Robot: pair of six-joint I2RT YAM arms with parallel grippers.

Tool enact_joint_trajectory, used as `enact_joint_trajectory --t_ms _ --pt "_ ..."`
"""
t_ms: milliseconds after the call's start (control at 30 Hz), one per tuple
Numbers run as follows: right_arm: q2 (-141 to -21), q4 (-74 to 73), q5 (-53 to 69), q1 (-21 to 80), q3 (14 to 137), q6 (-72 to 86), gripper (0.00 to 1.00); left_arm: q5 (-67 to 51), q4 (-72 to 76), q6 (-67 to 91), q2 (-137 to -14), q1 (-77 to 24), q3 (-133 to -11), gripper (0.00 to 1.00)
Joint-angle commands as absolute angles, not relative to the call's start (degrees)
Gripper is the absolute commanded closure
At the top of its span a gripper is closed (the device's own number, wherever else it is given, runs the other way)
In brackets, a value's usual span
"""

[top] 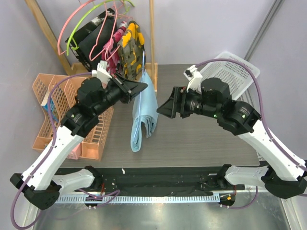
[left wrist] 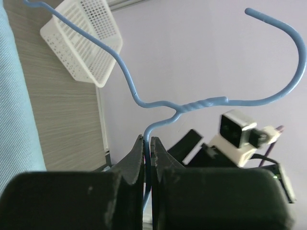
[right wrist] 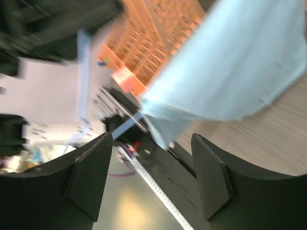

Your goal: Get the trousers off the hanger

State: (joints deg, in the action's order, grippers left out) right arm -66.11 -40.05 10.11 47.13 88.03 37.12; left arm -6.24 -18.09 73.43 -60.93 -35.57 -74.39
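Trousers [top: 143,112] between orange baskets [top: 48,98], white basket [top: 237,72]

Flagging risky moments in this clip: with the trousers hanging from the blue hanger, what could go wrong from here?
1. The left hand pinches only the thin wire of the hanger; it could twist or slip.
2. The right hand is open, holding nothing, so the trousers may slide off uncontrolled onto the table.

White arm links [top: 50,155], black joints [top: 96,98], purple cables [top: 12,213]; left hand [top: 140,88], right hand [top: 162,109] matte black.

Trousers [top: 144,115] between left claw [top: 138,88], right claw [top: 163,108]
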Motion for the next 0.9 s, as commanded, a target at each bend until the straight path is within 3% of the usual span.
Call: enact_joint_trajectory --t_ms 0,100,133,233,333,533,867 --pt "-67.58 -50.53 0.29 51.14 89.30 25.77 0.27 -6.07 -9.31 71.19 -60.99 -35.68 -85.59 1.00" --pt "-71.62 -53.25 -8.40 60.35 92.27 23.39 0.27 -5.63 -9.67 70.93 -62.14 -35.68 -88.68 1.00" --pt "-74.33 -54.39 -17.75 67.43 93.33 23.03 0.26 -5.54 -9.84 70.84 -62.66 -35.68 -89.90 1.00" --pt "-76.55 -54.58 -33.71 75.38 94.75 22.67 0.24 -5.45 -10.11 70.75 -63.19 -35.68 -91.40 1.00" --pt "-77.17 -52.91 -41.54 77.60 94.31 23.55 0.22 -5.36 -10.54 70.84 -63.19 -35.68 -92.28 1.00" --pt "-73.92 -45.54 -45.09 78.14 89.57 20.32 0.22 -5.27 -11.51 70.93 -63.11 -35.68 -94.22 1.00" --pt "-66.80 -21.46 -37.29 78.13 77.62 7.65 0.27 -2.73 -11.07 75.06 -60.56 -35.68 -92.99 1.00"
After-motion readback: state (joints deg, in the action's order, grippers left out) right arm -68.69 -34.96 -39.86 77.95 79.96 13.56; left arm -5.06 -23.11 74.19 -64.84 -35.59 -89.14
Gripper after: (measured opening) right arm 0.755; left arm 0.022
